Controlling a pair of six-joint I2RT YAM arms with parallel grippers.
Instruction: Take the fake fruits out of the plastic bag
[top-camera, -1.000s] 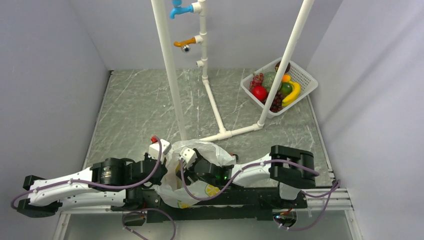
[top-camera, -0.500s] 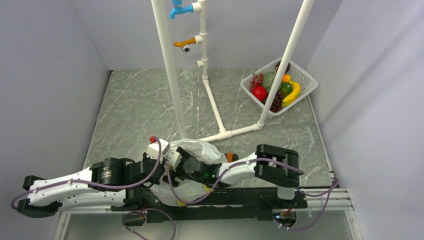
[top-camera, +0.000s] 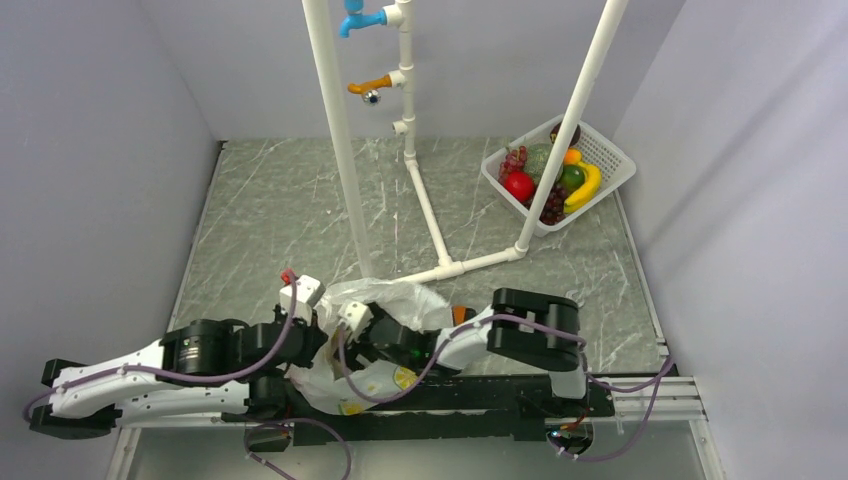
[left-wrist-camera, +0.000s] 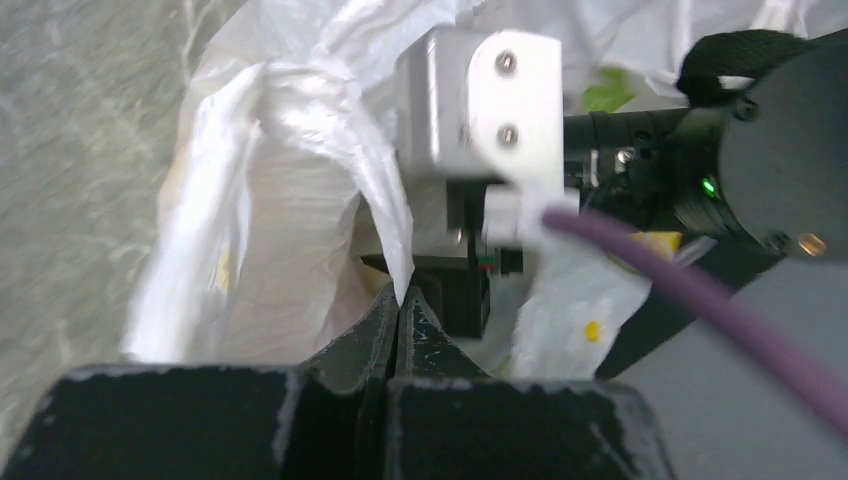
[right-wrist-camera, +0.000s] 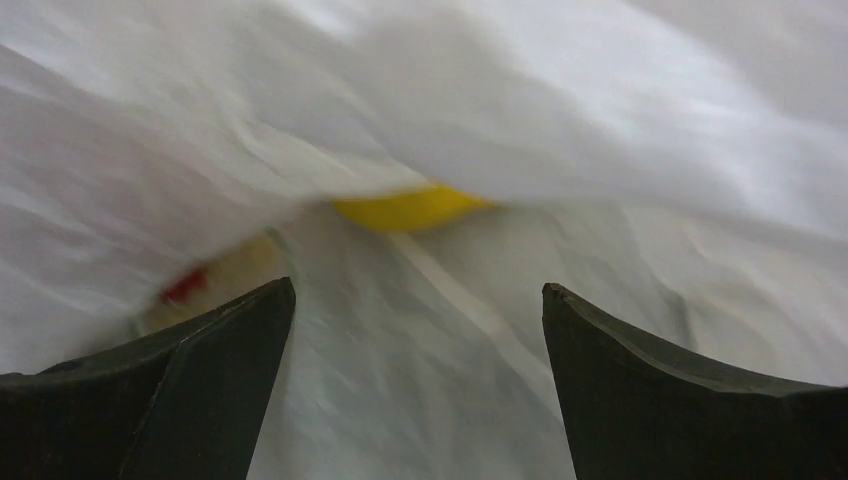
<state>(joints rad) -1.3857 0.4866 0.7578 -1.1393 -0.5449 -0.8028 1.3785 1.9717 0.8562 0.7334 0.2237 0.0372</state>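
Note:
The plastic bag (top-camera: 392, 300), white and crinkly with lemon prints, lies at the table's near edge between my two arms. My left gripper (left-wrist-camera: 400, 298) is shut on a fold of the bag's rim (left-wrist-camera: 385, 200) and shows at the bag's left side in the top view (top-camera: 312, 342). My right gripper (right-wrist-camera: 415, 290) is open and empty inside the bag, its fingers partly visible from above. Ahead of it a yellow fruit (right-wrist-camera: 410, 208) shows between bag folds, and a red patch (right-wrist-camera: 185, 287) shows at the left. A small orange thing (top-camera: 459, 314) sits by the bag's right side.
A white basket (top-camera: 610, 150) at the back right holds a red apple (top-camera: 518, 185), a banana (top-camera: 586, 186), grapes and other fruits. A white pipe frame (top-camera: 430, 215) with toy faucets stands mid-table, just behind the bag. Grey walls close both sides.
Both arms and the bag have shifted left. The right arm has reached further left into the bag. The left gripper has kept its hold on the bag's rim.

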